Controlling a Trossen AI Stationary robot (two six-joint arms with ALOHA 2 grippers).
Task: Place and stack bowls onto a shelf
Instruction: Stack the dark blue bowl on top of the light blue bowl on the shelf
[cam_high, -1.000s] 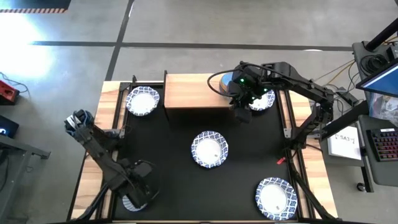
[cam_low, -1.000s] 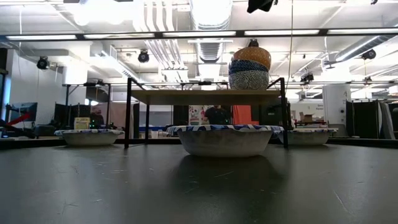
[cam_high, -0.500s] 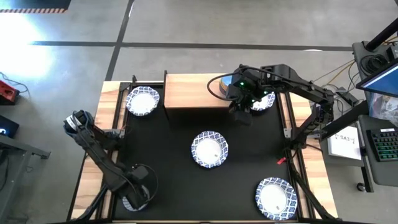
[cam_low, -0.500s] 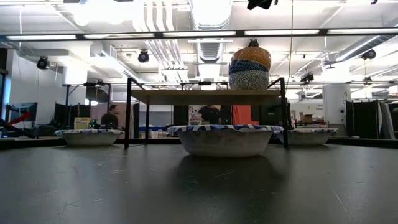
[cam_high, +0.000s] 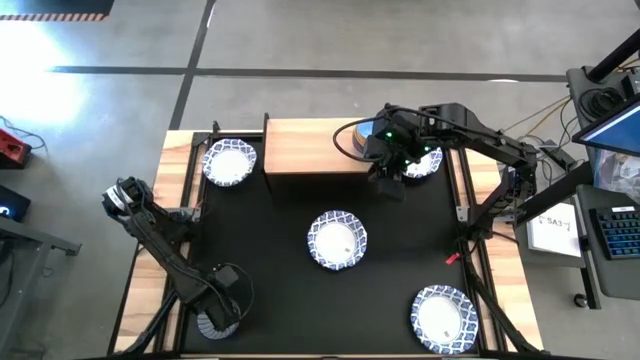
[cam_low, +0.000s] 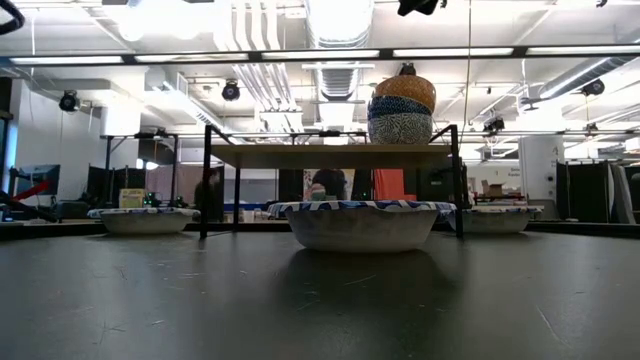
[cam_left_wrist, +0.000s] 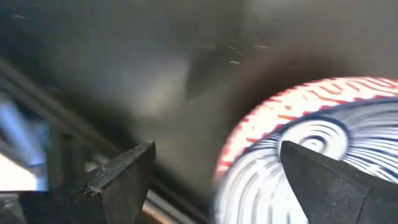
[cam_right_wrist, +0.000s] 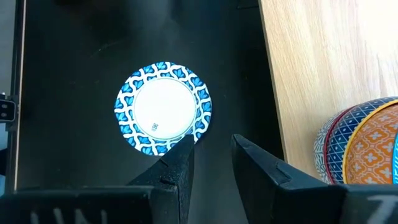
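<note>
A small bowl (cam_left_wrist: 311, 143), red-patterned outside and striped blue and white inside, sits on the black tabletop at the near left corner (cam_high: 203, 331). My left gripper (cam_left_wrist: 217, 174) hangs open just above it, pointing down, one finger over the bowl's inside and the other outside its rim. The shelf (cam_high: 305, 148) stands at the far edge with a stack of small bowls (cam_low: 402, 105) on its wooden top: golden yellow, blue, grey patterned. My right gripper (cam_right_wrist: 211, 158) hovers high over the shelf's front edge, slightly open with nothing between its fingers.
Wide white bowls with blue rims rest on the tabletop at the far left (cam_high: 230, 162), in the middle (cam_high: 337, 240), at the near right (cam_high: 443, 318), and one half hidden under the right arm (cam_high: 428, 163). People stand in the room behind the table.
My left gripper has sunk toward the small bowl at the near left corner, moving slightly toward the near edge and tipping more steeply downward. It has stayed open.
</note>
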